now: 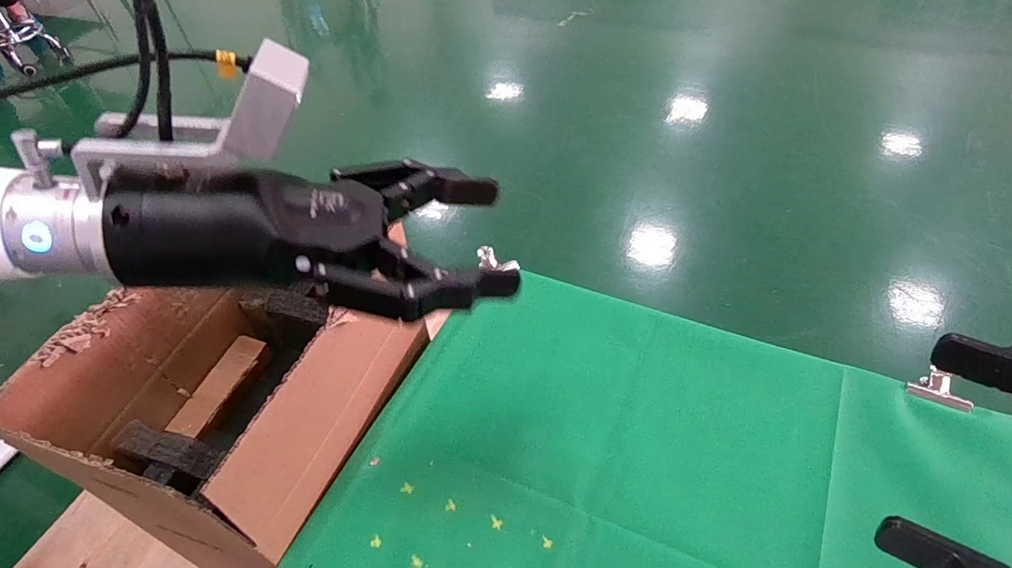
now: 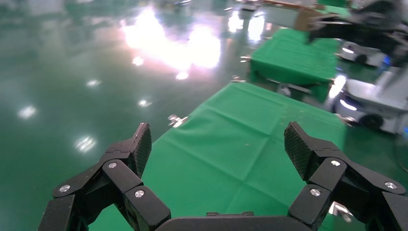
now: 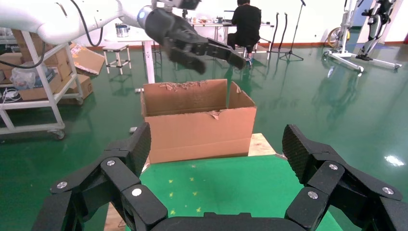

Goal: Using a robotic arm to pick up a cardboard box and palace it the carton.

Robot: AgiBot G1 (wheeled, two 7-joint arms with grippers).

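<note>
My left arm, white and silver with a black wrist, reaches over the carton [image 1: 312, 433]. Its gripper [image 1: 488, 235] is open and empty, held above the carton's far corner and the green cloth's edge. In the left wrist view the gripper [image 2: 219, 144] holds nothing, with only cloth beneath it. The small brown cardboard box [image 1: 218, 385] lies inside the carton between black foam blocks [image 1: 169, 451]. My right gripper [image 1: 917, 445] is open and empty over the cloth's right side. The right wrist view shows this gripper [image 3: 214, 144] facing the carton [image 3: 199, 130], with the left gripper [image 3: 202, 48] above.
A green cloth [image 1: 639, 449] covers the table, held by metal clips [image 1: 939, 391]. Bare wood [image 1: 112, 544] shows under the carton at the table's left end. Shiny green floor lies beyond. A person [image 3: 246, 24] sits at a desk behind the carton.
</note>
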